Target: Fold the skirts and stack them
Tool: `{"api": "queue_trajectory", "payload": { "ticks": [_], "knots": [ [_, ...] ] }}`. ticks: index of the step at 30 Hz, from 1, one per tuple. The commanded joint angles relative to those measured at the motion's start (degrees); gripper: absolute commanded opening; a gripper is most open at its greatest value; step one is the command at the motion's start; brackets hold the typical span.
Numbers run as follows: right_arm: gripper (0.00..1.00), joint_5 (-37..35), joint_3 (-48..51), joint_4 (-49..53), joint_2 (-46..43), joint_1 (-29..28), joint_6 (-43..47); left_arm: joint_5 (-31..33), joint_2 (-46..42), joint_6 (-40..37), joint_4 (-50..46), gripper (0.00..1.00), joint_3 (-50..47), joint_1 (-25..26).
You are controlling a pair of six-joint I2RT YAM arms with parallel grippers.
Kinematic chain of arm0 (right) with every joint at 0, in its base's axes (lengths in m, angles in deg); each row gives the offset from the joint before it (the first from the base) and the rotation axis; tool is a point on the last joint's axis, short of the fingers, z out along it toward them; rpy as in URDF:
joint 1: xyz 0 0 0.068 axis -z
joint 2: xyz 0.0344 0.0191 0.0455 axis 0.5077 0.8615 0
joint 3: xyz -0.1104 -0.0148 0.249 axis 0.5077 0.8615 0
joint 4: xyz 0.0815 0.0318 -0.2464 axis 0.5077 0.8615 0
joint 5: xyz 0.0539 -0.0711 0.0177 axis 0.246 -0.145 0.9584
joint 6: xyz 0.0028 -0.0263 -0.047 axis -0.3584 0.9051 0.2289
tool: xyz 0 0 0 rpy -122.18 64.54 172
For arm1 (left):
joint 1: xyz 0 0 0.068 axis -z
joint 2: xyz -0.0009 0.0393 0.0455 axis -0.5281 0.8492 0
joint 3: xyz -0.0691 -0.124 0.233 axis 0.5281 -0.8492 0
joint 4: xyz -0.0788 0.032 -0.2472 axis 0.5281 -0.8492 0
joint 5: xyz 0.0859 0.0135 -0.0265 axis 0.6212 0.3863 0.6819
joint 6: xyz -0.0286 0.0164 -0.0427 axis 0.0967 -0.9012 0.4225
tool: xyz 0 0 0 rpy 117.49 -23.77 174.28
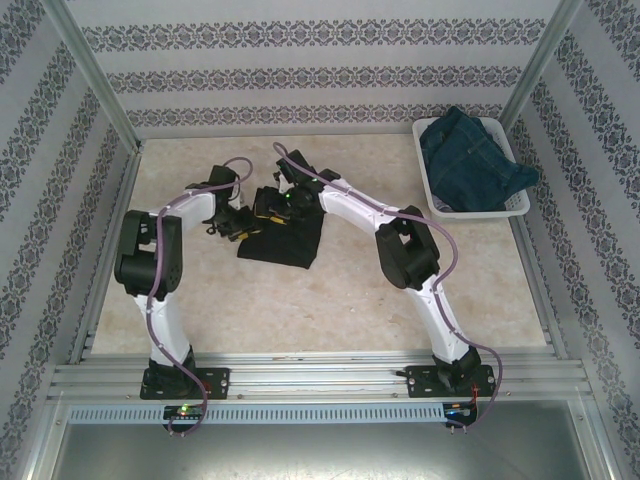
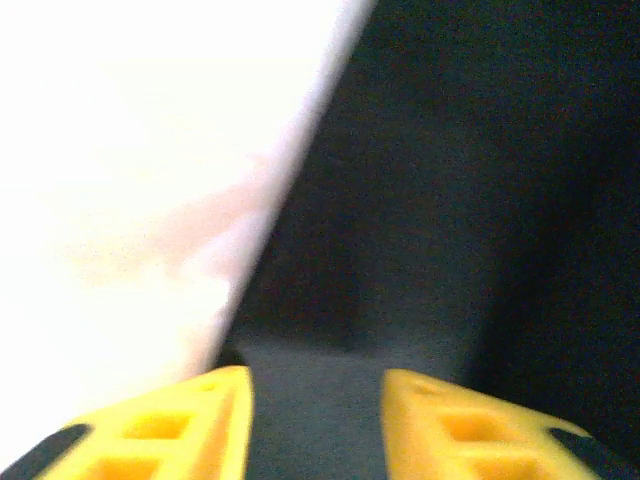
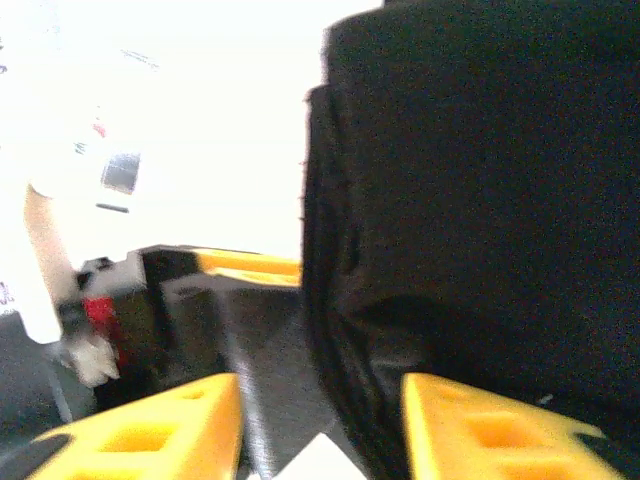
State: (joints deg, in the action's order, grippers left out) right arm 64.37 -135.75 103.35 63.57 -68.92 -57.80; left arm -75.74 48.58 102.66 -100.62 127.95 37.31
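- Just ahead of my left gripper [image 2: 318, 385], jaws parted, I see the black skirt [image 2: 450, 200].
- Right gripper [image 3: 320, 390] stands parted too, skirt's bunched edge just ahead of it.

Black cloth skirt [image 1: 285, 240] at centre, on a beige marbled table [image 1: 300, 310]. 1 o'clock: dark blue denim skirt [image 1: 470, 160] in white plastic lattice basket [image 1: 480, 212]. Walls [image 1: 300, 35] white with dark floral bands. Left arm [image 1: 165, 320] and right arm [image 1: 440, 315] white and black. Left pincer [image 2: 318, 400] and right pincer [image 3: 320, 400] yellow.
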Motion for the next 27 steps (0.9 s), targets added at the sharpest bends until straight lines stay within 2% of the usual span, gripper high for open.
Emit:
{"api": "queue_trajectory", "payload": {
  "ticks": [1,5,8,10,11,13,14,15,17,19,22,25,27],
  "knots": [
    [0.57,-0.8,3.0,-1.9,-6.4,-0.3,0.9,7.0,-8.3,0.9,-5.8,0.47,0.2,-3.3],
    [0.68,4.1,9.7,-9.2,-13.3,-0.1,4.0,11.9,-14.7,0.2,-7.2,0.56,-1.0,-4.3],
    [0.85,0.5,15.2,-10.4,-17.9,0.6,7.6,5.7,-17.0,-1.0,-5.4,0.66,-2.3,-4.1],
    [0.90,-2.8,20.2,-13.1,-20.7,1.7,7.3,2.9,-18.0,-1.0,-3.5,0.74,-3.0,-2.6],
    [0.97,-4.0,23.2,-15.1,-21.9,2.6,6.0,2.3,-18.3,-1.2,-2.7,0.79,-3.2,-1.3],
    [0.98,-6.7,28.2,-17.9,-23.5,4.1,4.0,2.2,-18.4,-1.3,-1.4,0.87,-3.5,1.5],
    [0.98,-7.8,30.3,-18.3,-23.9,5.0,3.5,2.8,-18.3,-1.5,-0.8,0.98,-3.4,3.0],
    [0.98,-8.6,31.8,-18.8,-24.1,5.5,3.6,2.9,-17.9,-1.8,-0.1,1.00,-3.4,4.3],
    [0.98,-8.9,33.4,-19.1,-23.9,6.2,4.5,2.0,-16.5,-1.8,0.3,0.99,-2.4,6.2],
    [0.98,-8.7,33.8,-18.5,-23.3,6.8,5.6,0.5,-15.0,-1.2,-0.6,0.92,-0.7,7.5],
    [0.98,-3.5,31.8,-18.8,-21.1,7.6,7.4,1.4,-13.4,3.8,-2.1,0.81,-0.4,8.7],
    [0.98,-0.5,28.1,-19.9,-17.3,7.9,7.4,0.8,-12.3,8.5,2.0,0.69,-5.0,8.6],
    [0.98,2.7,24.6,-21.9,-13.8,8.1,5.8,-3.1,-10.5,9.6,5.6,0.65,-6.6,8.7]
  ]
}}
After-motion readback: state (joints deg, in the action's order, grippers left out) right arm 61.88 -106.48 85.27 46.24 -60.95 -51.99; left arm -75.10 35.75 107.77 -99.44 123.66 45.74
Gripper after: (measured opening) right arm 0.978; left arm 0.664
